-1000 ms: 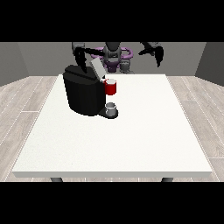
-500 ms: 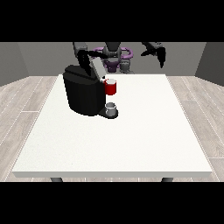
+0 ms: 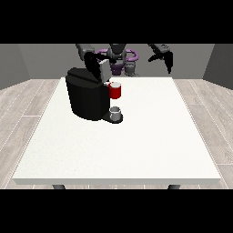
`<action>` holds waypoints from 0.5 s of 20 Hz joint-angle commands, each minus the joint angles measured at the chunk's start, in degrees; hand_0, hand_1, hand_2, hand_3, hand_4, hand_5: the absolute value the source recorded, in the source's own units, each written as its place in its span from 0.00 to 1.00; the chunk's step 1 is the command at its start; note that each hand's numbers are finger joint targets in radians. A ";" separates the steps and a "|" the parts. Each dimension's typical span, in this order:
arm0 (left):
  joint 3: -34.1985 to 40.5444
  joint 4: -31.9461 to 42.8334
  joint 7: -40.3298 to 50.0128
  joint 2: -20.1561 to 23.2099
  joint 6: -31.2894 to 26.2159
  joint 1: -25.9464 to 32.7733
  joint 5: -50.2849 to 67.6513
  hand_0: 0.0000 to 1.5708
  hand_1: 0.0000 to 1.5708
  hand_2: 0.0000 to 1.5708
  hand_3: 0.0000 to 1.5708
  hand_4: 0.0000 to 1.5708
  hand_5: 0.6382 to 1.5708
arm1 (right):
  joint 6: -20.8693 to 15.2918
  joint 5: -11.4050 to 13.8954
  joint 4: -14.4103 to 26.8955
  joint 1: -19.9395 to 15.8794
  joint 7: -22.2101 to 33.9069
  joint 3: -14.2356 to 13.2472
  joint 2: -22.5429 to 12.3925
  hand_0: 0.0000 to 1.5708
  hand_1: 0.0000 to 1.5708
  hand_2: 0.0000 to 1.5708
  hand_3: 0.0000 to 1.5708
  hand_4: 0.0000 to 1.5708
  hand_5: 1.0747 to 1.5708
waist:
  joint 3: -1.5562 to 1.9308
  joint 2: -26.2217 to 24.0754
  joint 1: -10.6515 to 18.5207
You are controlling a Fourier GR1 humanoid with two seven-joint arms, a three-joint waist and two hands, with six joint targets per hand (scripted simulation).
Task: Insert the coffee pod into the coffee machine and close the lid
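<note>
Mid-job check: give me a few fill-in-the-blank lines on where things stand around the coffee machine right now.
1. The pod at the front of the coffee machine is coloured ____.
2. The small grey cup stands ____ the pod.
3. The hand at the view's left is over the ____.
4. The hand at the view's right holds ____.

Missing words: red; below; coffee machine; nothing

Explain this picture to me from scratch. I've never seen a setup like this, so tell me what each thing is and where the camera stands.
There is one view, from a camera across the table that faces the robot, so the robot looks small at the top. It is a humanoid with two arms and black hands. On the white table stands a black coffee machine with a red part at its front and a small grey cup on its base. The hand at the view's left is at the machine's top; whether it holds anything I cannot tell. The hand at the view's right hangs in the air, apart from everything.
</note>
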 commanded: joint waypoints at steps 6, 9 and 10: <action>-1.65 0.15 0.48 -0.34 -0.32 -0.18 -0.55 0.00 0.00 0.00 0.00 0.20 1.00 | -0.62 3.03 -1.13 -3.44 0.05 4.49 3.55 0.00 0.00 0.00 0.00 0.00 1.00 | -0.29 -0.58 2.82; -2.21 -0.05 0.66 -0.75 -0.35 -1.98 -0.48 0.00 0.00 0.00 0.00 0.21 1.00 | -0.97 5.16 -1.08 -7.30 1.14 4.96 0.81 0.00 0.00 0.00 0.00 0.00 1.00 | -0.31 1.12 5.01; -2.28 0.74 -0.20 0.30 -1.56 -2.68 -0.52 0.00 0.00 0.00 0.00 0.21 1.00 | -3.81 5.93 -1.35 -9.47 1.64 4.92 2.09 0.00 0.00 0.00 0.00 0.07 1.00 | -0.34 3.44 7.28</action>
